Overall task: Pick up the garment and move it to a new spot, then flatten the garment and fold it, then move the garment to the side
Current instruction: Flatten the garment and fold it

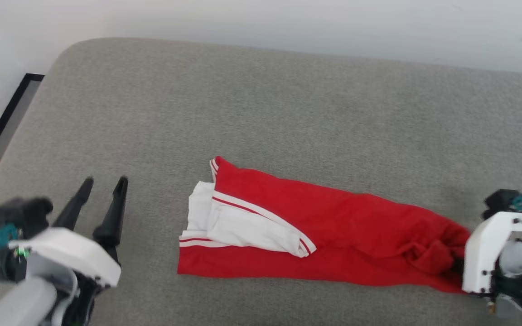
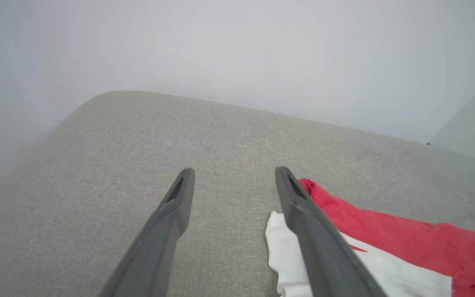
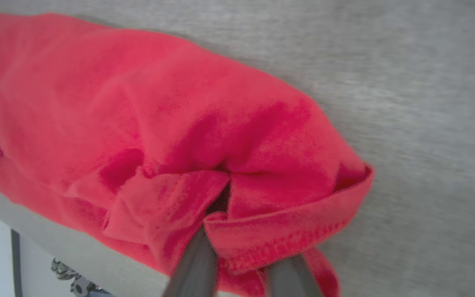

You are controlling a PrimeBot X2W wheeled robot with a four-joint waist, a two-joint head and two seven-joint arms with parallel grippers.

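The garment (image 1: pixel 333 226), a red T-shirt, lies on a grey upholstered cushion (image 1: pixel 288 104) as a long narrow strip running from left to right across the head view. Its sides are folded inward, so the lengthwise fold appears to be done. The white sleeves (image 1: pixel 243 226) are tucked on top at the left end, probably so they stay inside the package and do not trail out.

At the right end the cloth is bunched and wrinkled where the right gripper (image 3: pixel 241 258) has hold of it. In the right wrist view the stitched hem (image 3: pixel 278 239) sits between the two dark fingers, which are closed onto it with a thick wad of fabric keeping them a little apart. The hem end looks raised slightly off the cushion. Holding the strip by this end suits the likely next step, which is carrying the hem over toward the sleeves to halve the length.

The left gripper (image 1: pixel 106 181) hovers near the sleeve end but apart from it, with its fingers spread and nothing between them. In the left wrist view it (image 2: pixel 234 171) points past the collar corner at bare cushion. It seems to be waiting clear of the fold, ready to pin or steady the sleeve end if the thin fabric drags.
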